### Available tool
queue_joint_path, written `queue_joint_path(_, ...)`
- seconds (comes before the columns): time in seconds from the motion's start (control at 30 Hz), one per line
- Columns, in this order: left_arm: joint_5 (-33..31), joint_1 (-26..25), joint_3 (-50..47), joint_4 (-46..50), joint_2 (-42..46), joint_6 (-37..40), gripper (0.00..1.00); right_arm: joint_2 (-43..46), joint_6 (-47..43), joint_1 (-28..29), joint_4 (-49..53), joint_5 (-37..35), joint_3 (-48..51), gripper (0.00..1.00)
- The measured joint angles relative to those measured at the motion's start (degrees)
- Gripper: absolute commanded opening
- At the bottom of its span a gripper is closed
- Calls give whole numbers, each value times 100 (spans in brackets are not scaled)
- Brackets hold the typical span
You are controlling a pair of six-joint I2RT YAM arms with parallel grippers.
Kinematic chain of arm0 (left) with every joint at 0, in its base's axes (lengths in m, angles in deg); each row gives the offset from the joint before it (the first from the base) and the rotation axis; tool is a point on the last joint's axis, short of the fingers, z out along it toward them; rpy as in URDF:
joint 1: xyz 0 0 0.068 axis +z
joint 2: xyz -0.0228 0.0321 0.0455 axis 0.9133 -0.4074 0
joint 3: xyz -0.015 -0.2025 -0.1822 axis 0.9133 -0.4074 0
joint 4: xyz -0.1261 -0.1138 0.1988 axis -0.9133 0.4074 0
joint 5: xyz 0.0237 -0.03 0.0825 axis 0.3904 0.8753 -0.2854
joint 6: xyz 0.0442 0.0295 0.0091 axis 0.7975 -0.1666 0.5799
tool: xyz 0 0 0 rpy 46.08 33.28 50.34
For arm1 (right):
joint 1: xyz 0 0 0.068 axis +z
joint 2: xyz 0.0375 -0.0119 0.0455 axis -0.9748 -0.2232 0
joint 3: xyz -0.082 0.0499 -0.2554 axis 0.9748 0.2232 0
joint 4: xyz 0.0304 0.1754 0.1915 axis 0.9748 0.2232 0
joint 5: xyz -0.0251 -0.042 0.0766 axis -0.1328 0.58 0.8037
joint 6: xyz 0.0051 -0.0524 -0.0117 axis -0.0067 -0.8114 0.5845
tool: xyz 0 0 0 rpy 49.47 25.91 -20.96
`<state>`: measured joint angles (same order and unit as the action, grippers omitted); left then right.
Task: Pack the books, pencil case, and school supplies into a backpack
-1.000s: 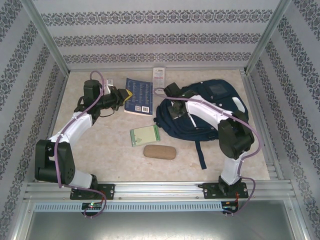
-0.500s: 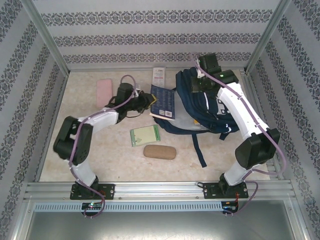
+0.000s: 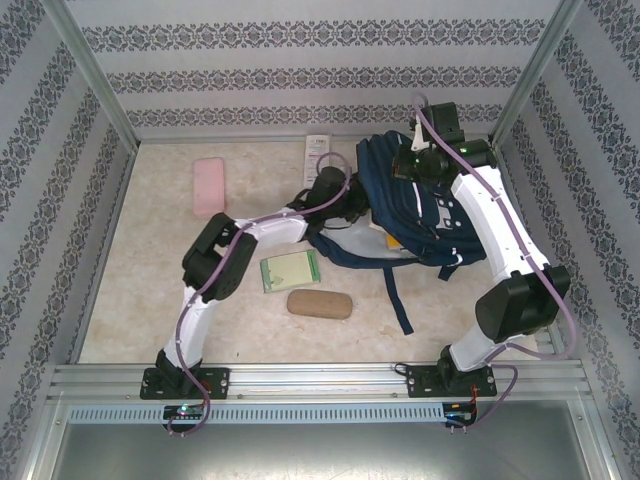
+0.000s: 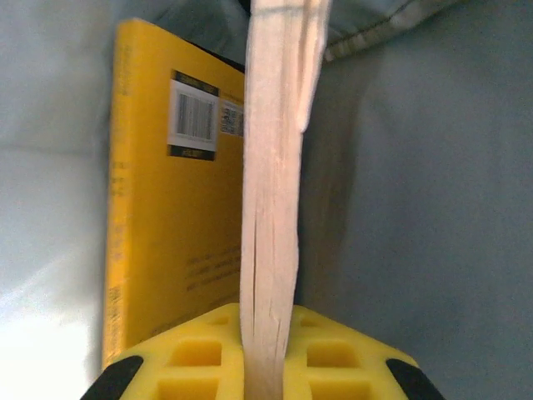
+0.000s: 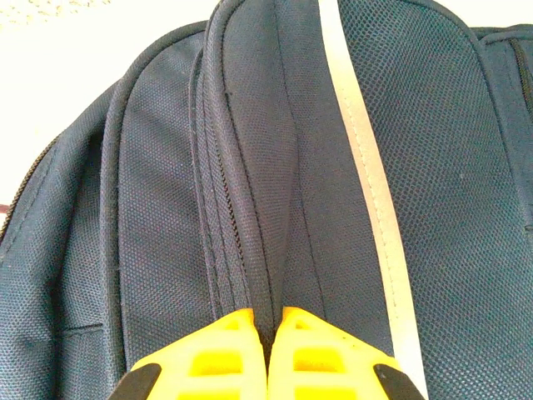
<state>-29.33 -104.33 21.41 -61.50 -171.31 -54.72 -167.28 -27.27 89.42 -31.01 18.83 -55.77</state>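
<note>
The navy backpack (image 3: 430,215) lies at the back right with its mouth held open. My right gripper (image 3: 410,168) is shut on a fold of fabric by the zip at its top edge (image 5: 271,321). A white reflective stripe (image 5: 362,167) runs beside that fold. My left gripper (image 3: 350,205) reaches into the mouth, shut (image 4: 265,342) on a book (image 4: 271,183) seen edge-on as cream pages. A yellow book (image 4: 166,208) stands just left of it inside, against the pale lining. The pale green notebook (image 3: 290,270) and a tan pencil case (image 3: 320,303) lie on the table.
A pink flat item (image 3: 209,185) lies at the back left. A narrow white pack (image 3: 318,152) sits by the back wall. A dark backpack strap (image 3: 398,300) trails toward the near edge. Patterned walls and metal posts enclose the table.
My left arm swung right, carrying the dark blue book from the table into the backpack mouth. The right gripper lifted the backpack's top edge toward the back right.
</note>
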Motion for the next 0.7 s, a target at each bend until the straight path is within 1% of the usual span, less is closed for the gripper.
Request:
queue_joint_path(0.1, -280, -227, 809, 603, -466, 131, 1, 7, 61, -11, -24, 81, 9, 0)
queue_joint_path(0.13, -356, -289, 1023, 815, -579, 181, 4, 7, 76, -11, -26, 96, 9, 0)
queue_joint_path(0.23, -516, -459, 1878, 1521, -979, 415, 24, 13, 120, -13, -26, 111, 11, 0)
queue_joint_path(0.27, -557, -518, 2210, 1797, -1119, 540, 37, 22, 127, -22, -26, 109, 22, 0)
queue_joint_path(0.3, -597, -566, 2557, 2100, -1255, 658, 48, 33, 129, -50, -24, 107, 31, 0)
queue_joint_path(0.37, -686, -632, 3082, 2662, -1423, 852, 60, 66, 144, -116, -26, 92, 33, 0)
queue_joint_path(0.4, -743, -649, 3252, 2951, -1453, 979, 64, 109, 144, -157, -35, 87, 44, 0)
queue_joint_path(0.53, -1014, -669, 3383, 3681, -1384, 1368, 71, 273, 144, -170, -109, 57, 170, 0)
queue_joint_path(0.6, -1202, -671, 3237, 3943, -1239, 1600, 72, 310, 144, -170, -151, 66, 249, 0)
queue_joint_path(0.63, -1316, -669, 3104, 4089, -1128, 1716, 75, 321, 144, -168, -175, 90, 284, 0)
queue_joint_path(0.7, -1504, -669, 2933, 4334, -957, 1871, 76, 334, 144, -168, -205, 136, 337, 0)
